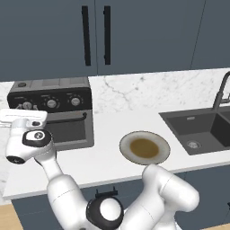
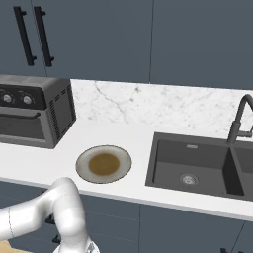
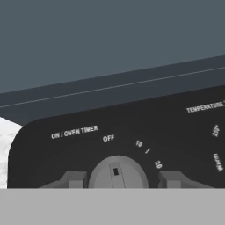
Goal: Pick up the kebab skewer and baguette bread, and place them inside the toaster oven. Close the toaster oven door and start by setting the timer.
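Observation:
The toaster oven [image 1: 56,84] [image 2: 60,111] stands at the left of the counter, and the toaster oven door [image 1: 67,130] [image 2: 20,126] is up against its front. My gripper [image 3: 123,179] is open at the black top panel, one fingertip on either side of the grey timer knob [image 3: 117,172], with small gaps to it. The knob's mark points up, a little right of OFF. From the left base camera the leftmost knob shows just above the white hand [image 1: 22,117]. The kebab skewer and the baguette bread are out of view.
A round plate [image 1: 144,147] [image 2: 104,164] with a brown centre lies on the counter right of the oven, nothing on it. Further right is a dark sink [image 1: 197,126] [image 2: 197,165] with a faucet [image 1: 222,92] [image 2: 239,118]. Dark cabinets hang above.

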### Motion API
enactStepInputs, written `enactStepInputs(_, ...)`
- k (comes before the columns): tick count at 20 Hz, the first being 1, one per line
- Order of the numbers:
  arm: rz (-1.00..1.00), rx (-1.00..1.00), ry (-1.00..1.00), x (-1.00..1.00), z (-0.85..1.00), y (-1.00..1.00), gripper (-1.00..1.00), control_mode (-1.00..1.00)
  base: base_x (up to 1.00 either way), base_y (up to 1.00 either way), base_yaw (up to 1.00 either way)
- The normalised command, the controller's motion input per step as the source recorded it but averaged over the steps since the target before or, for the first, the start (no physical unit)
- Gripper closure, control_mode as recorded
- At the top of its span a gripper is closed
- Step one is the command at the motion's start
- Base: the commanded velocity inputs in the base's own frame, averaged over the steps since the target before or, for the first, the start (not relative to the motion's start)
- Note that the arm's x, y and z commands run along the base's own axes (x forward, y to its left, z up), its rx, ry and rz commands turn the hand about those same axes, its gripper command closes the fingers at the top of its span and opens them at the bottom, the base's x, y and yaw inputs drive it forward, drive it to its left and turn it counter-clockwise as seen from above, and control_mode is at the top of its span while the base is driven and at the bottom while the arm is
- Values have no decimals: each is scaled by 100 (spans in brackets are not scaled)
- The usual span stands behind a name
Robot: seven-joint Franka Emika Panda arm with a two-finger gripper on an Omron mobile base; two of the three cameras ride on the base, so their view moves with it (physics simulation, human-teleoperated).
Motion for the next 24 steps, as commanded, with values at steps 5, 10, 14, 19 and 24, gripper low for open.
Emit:
enactStepInputs(5, 0, 0, 0, 2, 0, 0, 100, -100, 0, 0, 0)
enactStepInputs(10, 0, 0, 0, 0, 1, -9, 100, -100, 0, 0, 0)
enactStepInputs(14, 0, 0, 0, 0, 3, -19, 100, -100, 0, 0, 0)
enactStepInputs(19, 0, 1, 1, 0, 5, -18, 100, -100, 0, 0, 0)
enactStepInputs(24, 0, 6, 2, 0, 13, -11, 100, -100, 0, 0, 0)
